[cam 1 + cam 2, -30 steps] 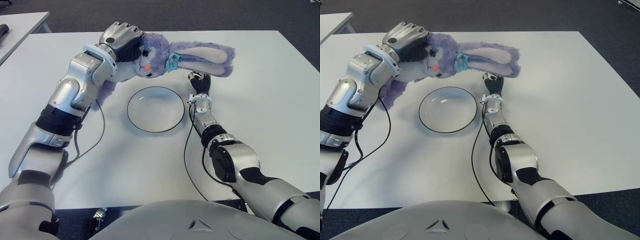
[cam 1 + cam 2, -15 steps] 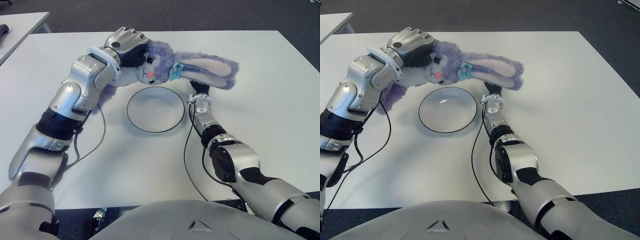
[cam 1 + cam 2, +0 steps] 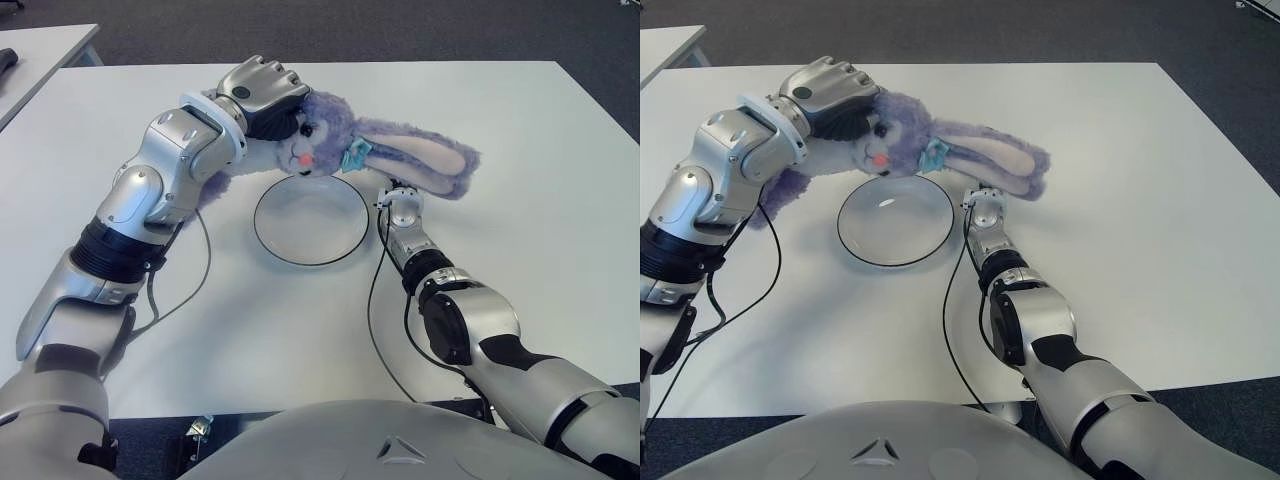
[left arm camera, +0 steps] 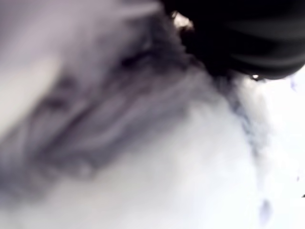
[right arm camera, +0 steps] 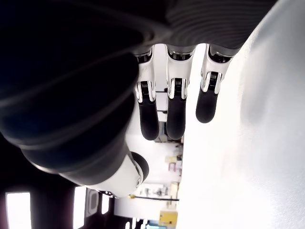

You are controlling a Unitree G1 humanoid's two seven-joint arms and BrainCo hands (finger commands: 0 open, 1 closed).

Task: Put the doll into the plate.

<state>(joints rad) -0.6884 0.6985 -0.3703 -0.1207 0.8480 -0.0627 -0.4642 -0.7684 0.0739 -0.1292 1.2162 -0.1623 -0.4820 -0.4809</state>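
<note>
The doll [image 3: 330,135] is a purple plush rabbit with a pink nose and a teal bow. It hangs over the far rim of the round clear plate [image 3: 311,235]. My left hand [image 3: 262,92] is shut on its head, and purple fur [image 4: 119,124] fills the left wrist view. The long ears [image 3: 432,162] trail to the right. They lie over my right hand [image 3: 403,196], which shows just right of the plate. In the right wrist view that hand's fingers [image 5: 169,105] are stretched out straight and hold nothing.
The white table [image 3: 530,210] spreads wide around the plate. Black cables [image 3: 203,250] loop from both wrists across it near the plate. Another white table [image 3: 40,50] stands at the far left, and dark floor lies beyond.
My left hand has carried the doll rightward and down toward the plate's far rim. The ears have dropped over my right hand's fingers. The right arm has stayed in place.
</note>
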